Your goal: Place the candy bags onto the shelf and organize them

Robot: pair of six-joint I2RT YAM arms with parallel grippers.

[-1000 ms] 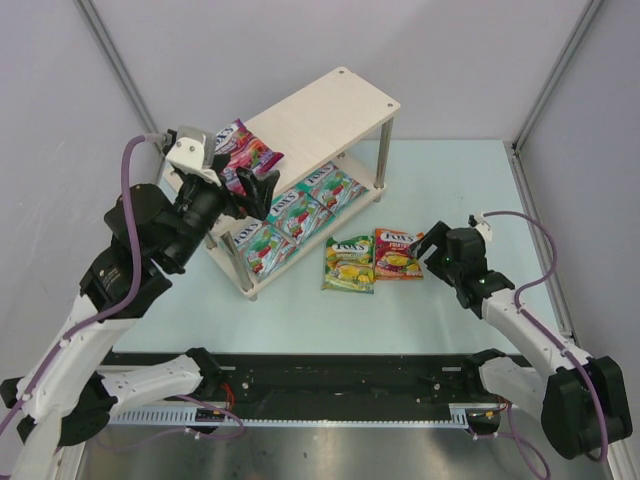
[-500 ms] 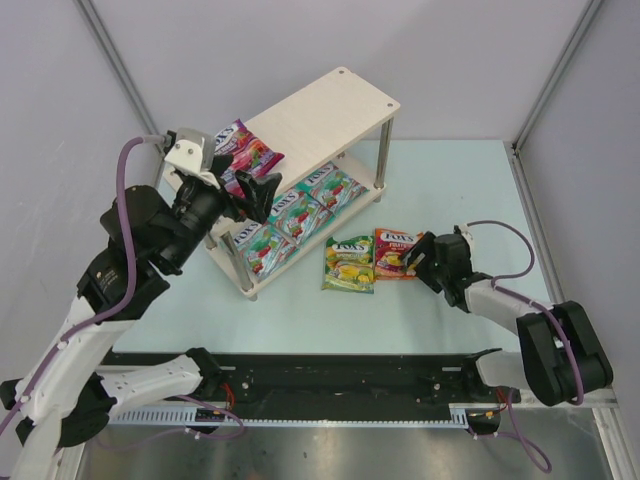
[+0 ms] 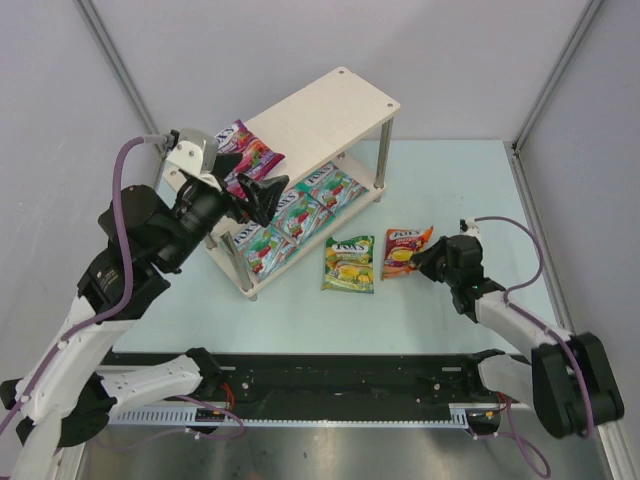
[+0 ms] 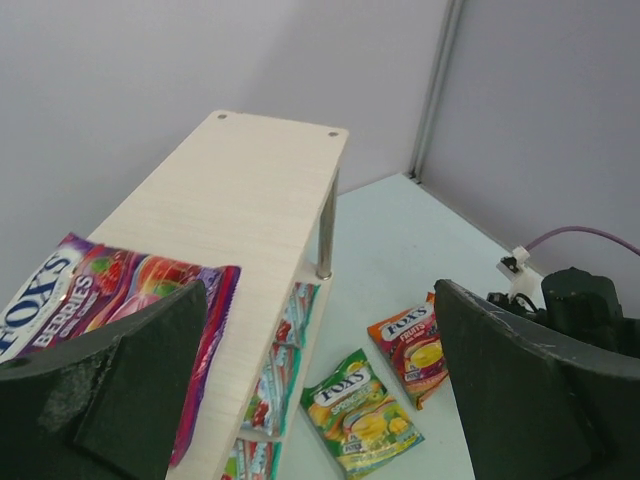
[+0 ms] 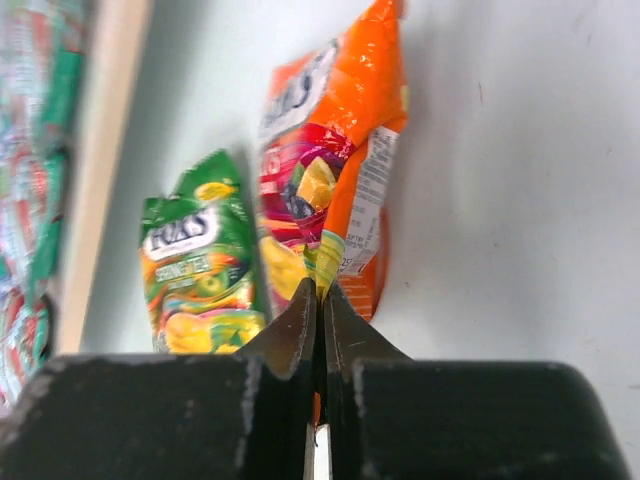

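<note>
— Red-orange bag [image 3: 405, 250]: where is it, and have you got it?

— It sits on the table [image 3: 470, 180], just right of the green-yellow bag [image 3: 349, 263], on the near side of the shelf [image 3: 335, 105] toward its right end. My right gripper [image 3: 428, 262] is pinched together on its right edge. In the wrist view the film is caught between the tips, and the pouch stands tilted on edge, one side seemingly raised off the surface.

— Is that pinch enough?

— Thin, I judge. I hold only the edge, so the pouch will likely flop and swing. I should lift slowly, straight up, until the low side clears the green-yellow bag, then carry it left and far without jerks.

— Where does it go?

— The lower tier looks full of teal bags [image 3: 300, 212], and the purple bag [image 3: 247, 150] lies on the left end of the top board. The bare stretch to its right is my pick. I'd come in above the board, lay the bag flat and label up, square with the purple one, and only then part the fingers.

— And your other arm?

— My left gripper [image 3: 252, 190] hovers wide apart, holding nothing, just beside the purple bag. It crowds that end, so I'd approach from the right.
</note>
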